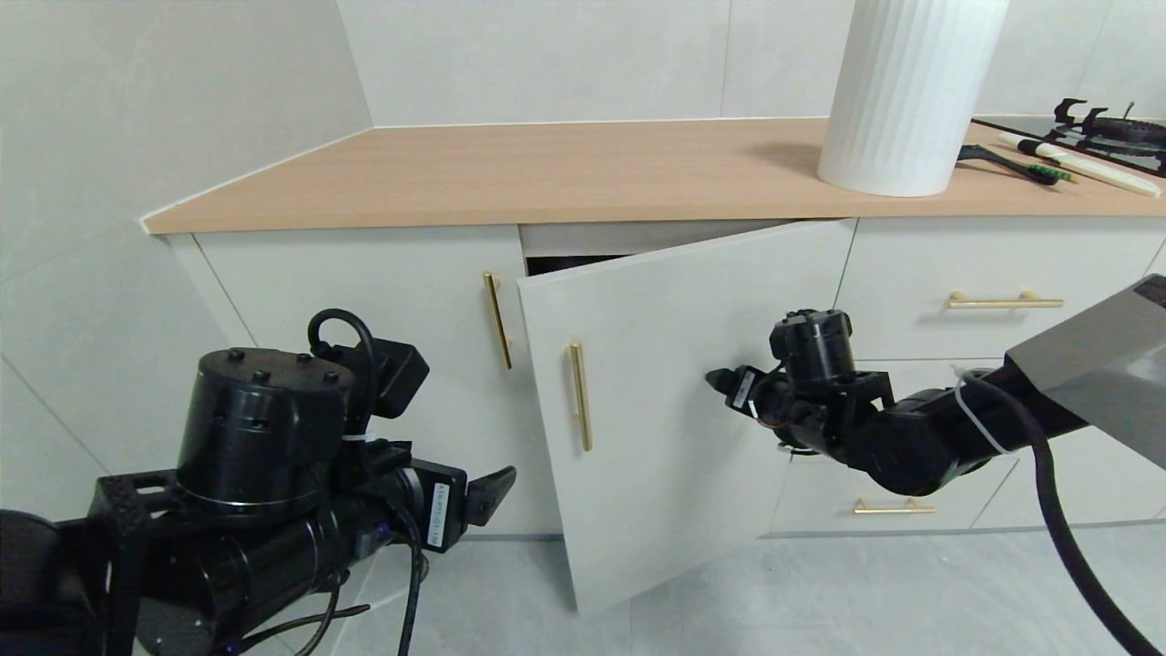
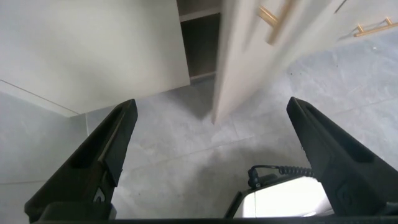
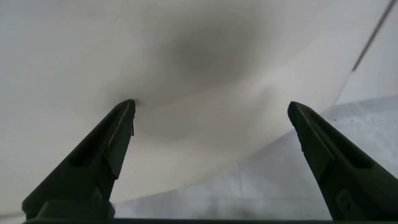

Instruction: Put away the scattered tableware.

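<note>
Several utensils lie on the wooden counter at the far right: a black one with green on it and a long white one. Below the counter a white cabinet door with a gold handle stands partly swung out. My right gripper is up against the door's outer face; in the right wrist view it is open with nothing in it. My left gripper hangs low, left of the door, and is open and holds nothing, facing the door edge and a dark shelf inside.
A tall white ribbed cylinder stands on the counter at the right, with a stove burner behind the utensils. Drawers with gold handles sit right of the door, and a closed door with a handle sits left. Grey floor lies below.
</note>
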Motion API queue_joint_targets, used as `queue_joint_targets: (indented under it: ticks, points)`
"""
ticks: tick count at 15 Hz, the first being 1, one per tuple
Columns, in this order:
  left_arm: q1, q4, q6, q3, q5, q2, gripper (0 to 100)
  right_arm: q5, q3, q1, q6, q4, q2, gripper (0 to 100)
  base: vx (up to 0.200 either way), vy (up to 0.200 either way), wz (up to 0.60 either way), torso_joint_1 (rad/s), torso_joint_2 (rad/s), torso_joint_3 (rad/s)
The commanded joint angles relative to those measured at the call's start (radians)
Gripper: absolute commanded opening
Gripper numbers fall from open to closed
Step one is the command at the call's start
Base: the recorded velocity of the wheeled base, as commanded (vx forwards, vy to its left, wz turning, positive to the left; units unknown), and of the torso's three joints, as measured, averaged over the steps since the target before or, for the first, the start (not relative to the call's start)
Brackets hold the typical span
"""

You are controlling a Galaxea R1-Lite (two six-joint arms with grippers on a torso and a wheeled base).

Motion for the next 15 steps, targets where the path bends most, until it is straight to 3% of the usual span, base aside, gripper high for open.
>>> queue_joint_targets:
  ticks: [1,15]
  points:
    - [0.0,-0.001,-0.001,0.0,0.0,0.003,100,-0.018,-0.034,-0.004,0.009,-0.002,0.033,100,0.0,0.0,0.0,0.0,0.0,0.0]
    - [0.001,-0.001,-0.002,-0.003,0.001,-0.002,100,-0.291,-0.218,-0.034,0.015,-0.023,0.188,100,0.0,0.0,0.0,0.0,0.0,0.0]
